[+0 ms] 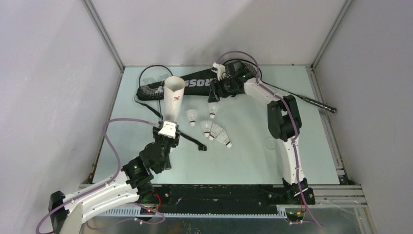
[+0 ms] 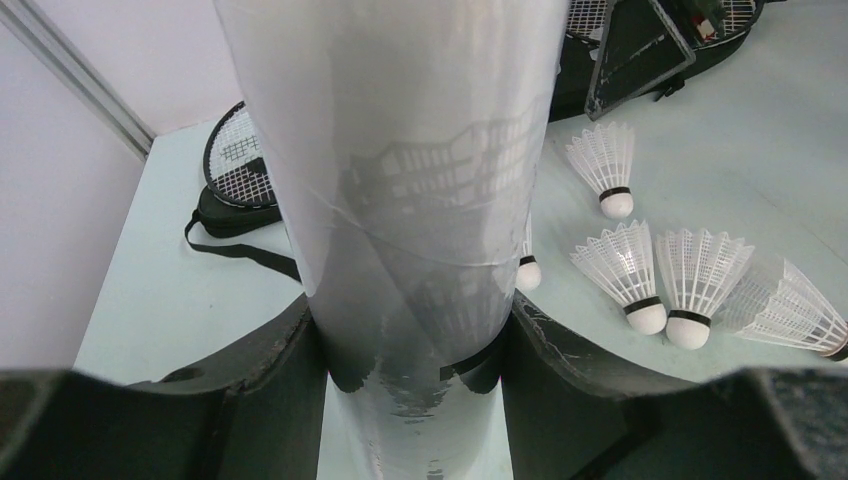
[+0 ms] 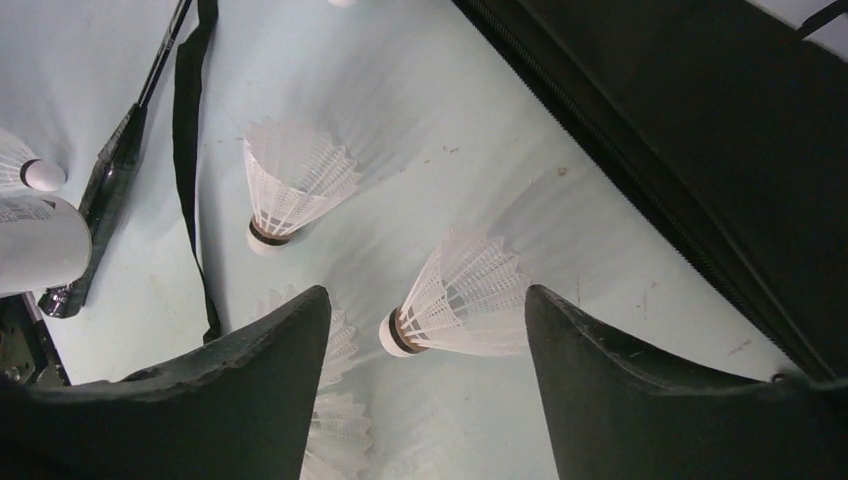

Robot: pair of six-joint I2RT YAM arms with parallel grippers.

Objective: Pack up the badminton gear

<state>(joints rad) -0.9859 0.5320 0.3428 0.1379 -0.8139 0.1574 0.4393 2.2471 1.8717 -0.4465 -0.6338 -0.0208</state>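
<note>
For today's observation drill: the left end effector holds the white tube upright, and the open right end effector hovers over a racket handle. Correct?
One error: the right wrist view shows the open right end effector over a shuttlecock, not a racket handle. The left end effector does hold the white tube upright.

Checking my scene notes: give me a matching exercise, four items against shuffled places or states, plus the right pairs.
1 white tube
2 racket bag
3 shuttlecock nearest the bag
4 right-hand racket

A on the table between the right gripper's open fingers
B handle toward the right edge
C clamped by the left gripper, mouth up
D along the far edge, a racket head on it

Pairs: 1-C, 2-D, 3-A, 4-B
</note>
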